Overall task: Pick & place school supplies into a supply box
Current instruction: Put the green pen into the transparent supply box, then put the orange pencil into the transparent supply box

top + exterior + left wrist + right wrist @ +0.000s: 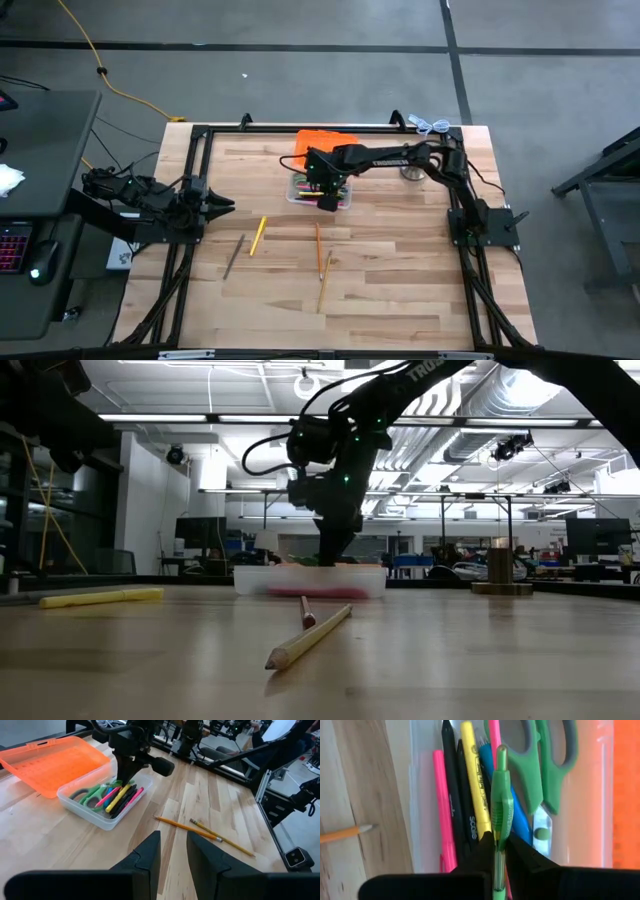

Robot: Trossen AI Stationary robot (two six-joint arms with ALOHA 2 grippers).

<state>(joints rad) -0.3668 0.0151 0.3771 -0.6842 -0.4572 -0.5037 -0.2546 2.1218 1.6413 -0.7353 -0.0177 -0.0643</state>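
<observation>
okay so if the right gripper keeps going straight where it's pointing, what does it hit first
Probably the supplies already in the supply box: the right gripper, shut on a green pen, points down at the blue marker and yellow highlighter.

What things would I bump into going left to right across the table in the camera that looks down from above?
left gripper → grey pencil → yellow marker → supply box → metal bell

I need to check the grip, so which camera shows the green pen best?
The right wrist view: the green pen is in the middle of the frame, pinched between the right gripper fingers over the supply box. The left wrist view shows only the gripper above the box; the high and low views hide the pen.
</observation>
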